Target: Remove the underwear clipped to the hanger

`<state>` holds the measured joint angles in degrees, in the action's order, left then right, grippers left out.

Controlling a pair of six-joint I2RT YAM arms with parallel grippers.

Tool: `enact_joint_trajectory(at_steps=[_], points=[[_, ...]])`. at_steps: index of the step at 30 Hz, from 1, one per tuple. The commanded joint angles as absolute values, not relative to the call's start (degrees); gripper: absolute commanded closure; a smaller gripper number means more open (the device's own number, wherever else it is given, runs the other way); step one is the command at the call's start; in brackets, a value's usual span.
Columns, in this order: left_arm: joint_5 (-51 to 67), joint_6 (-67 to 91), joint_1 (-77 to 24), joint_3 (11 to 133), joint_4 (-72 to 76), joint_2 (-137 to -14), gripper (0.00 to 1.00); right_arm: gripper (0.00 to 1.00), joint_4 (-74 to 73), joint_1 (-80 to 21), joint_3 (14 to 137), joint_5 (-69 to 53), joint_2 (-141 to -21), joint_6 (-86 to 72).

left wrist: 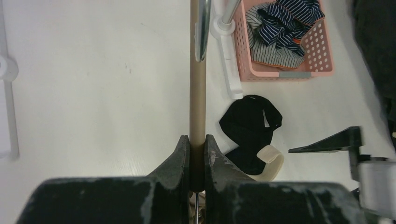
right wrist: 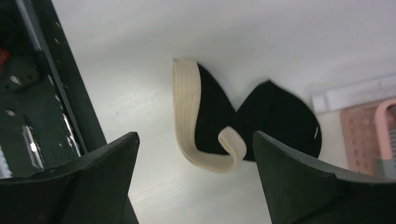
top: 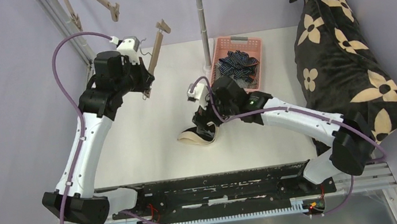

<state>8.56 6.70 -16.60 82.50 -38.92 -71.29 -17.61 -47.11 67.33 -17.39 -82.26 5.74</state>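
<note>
The left end effector [left wrist: 197, 140] is clenching the tan bar of the hanger [left wrist: 197, 93], its jaws pressing on either side. The top view is showing that bar raised off the tabletop [top: 143, 148] and pointing toward 1 o'clock. The right end effector [right wrist: 195, 135] is hanging released, jaws spread wide, over the black briefs [right wrist: 275, 116], which are lying crumpled on the tabletop near its centre. Both wrist views are showing their cream waistband [right wrist: 187, 102] curling up in a loop, touching neither jaw. The left wrist and top views are both looking down into the pink basket [left wrist: 322, 51], where the striped briefs [left wrist: 289, 18] are lying on top of the grey-white briefs [left wrist: 275, 56]; from above, the grey-white pair is hardly showing. The basket is sitting at 1 o'clock from the black briefs, just beside a metal pole [top: 201, 13]. A flower-print blanket [top: 339, 53] is bulging at 3 o'clock. The tabletop is looking white and matte, and lilac walls [top: 1, 86] are closing it in.
</note>
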Motion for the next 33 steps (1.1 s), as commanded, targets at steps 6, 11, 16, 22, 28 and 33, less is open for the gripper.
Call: enact_joint_trajectory(at_steps=[6, 11, 16, 22, 28, 33], points=[[7.71, 6.06, -16.46, 94.23, -39.98, -75.28, 0.97, 0.0, -22.54, -48.34, 63.58, -4.42, -89.07, 8.36], [6.33, 5.66, -16.39, 99.22, -39.86, -78.71, 0.97, 0.0, -24.42, -48.34, 64.76, -4.28, -95.36, 7.56], [4.76, 4.86, -16.44, 105.91, -40.07, -83.67, 0.97, 0.05, -28.66, -48.34, 67.1, -7.03, -101.93, 6.88], [4.05, 5.95, -16.43, 112.23, -38.91, -89.49, 0.97, 0.23, -28.84, -48.34, 68.26, -11.14, -106.25, 7.11], [3.65, 8.2, -16.47, 119.51, -36.2, -94.49, 0.97, 0.99, -29.28, -48.34, 70.22, -10.82, -107.62, 6.33], [2.53, 8.6, -16.44, 125.8, -36.67, -97.56, 0.97, 0.99, -28.38, -48.25, 71.67, -6.02, -101.55, 6.52]])
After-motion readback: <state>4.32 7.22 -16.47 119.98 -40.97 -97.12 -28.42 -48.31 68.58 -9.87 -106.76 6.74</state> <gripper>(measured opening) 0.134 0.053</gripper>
